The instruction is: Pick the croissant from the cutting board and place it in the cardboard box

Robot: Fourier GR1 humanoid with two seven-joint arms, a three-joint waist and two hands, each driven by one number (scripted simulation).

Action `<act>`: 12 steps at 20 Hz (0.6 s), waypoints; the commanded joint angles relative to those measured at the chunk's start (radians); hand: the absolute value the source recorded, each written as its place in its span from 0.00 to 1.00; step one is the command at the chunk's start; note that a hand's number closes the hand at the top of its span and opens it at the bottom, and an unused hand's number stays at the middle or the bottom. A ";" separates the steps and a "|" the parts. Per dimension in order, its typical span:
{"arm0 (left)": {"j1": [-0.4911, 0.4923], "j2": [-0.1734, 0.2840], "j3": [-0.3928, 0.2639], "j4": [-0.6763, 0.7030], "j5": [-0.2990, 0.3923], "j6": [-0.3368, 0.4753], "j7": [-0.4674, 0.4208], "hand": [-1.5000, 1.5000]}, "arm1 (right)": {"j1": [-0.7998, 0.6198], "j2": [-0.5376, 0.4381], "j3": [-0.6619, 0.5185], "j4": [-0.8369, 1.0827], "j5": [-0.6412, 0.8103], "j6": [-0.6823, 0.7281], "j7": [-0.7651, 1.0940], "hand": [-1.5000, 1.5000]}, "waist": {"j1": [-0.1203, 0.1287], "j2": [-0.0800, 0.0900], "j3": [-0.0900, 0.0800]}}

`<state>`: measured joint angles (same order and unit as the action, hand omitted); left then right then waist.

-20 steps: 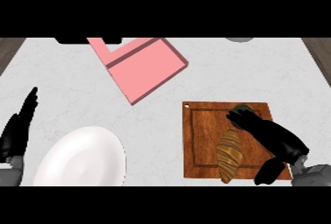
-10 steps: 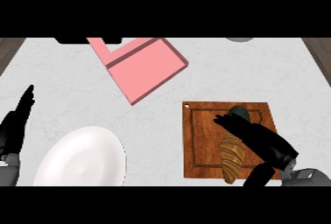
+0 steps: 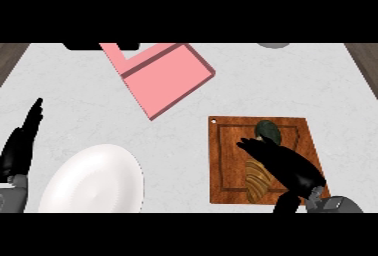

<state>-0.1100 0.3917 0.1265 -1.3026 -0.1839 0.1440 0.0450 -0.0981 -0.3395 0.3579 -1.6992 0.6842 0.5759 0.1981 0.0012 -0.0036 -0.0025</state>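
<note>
Head view: ridged golden-brown croissant [image 3: 258, 179]

A white plate [image 3: 92, 181] lies at the counter's [image 3: 295, 85] near left, beside nothing else.

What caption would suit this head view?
Black right hand over golden croissant on wooden cutting board; pink box beyond.

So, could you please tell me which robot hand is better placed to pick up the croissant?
The right robot hand: it is already over the cutting board, covering part of the croissant. The left robot hand rests open at the counter's far left, left of the white plate.
</note>
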 commanded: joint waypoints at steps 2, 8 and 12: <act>0.033 -0.003 0.019 -0.066 -0.015 -0.015 0.026 0.50 | 0.034 -0.005 -0.016 0.061 0.051 -0.004 -0.040 0.00 | 0.000 0.003 0.003; 0.036 -0.010 0.011 -0.100 -0.016 -0.036 0.057 0.50 | -0.031 0.057 0.010 0.225 0.228 -0.311 -0.147 1.00 | 0.006 0.004 0.003; 0.047 -0.022 0.027 -0.069 -0.032 -0.034 0.012 0.50 | -0.061 0.113 0.021 0.221 0.300 -0.348 -0.099 1.00 | 0.004 0.004 0.003</act>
<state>-0.0909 0.3808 0.1503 -1.3486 -0.2055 0.1111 0.0648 -0.1363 -0.2756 0.3643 -1.5532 0.9070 0.3093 0.0928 0.0016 -0.0113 -0.0075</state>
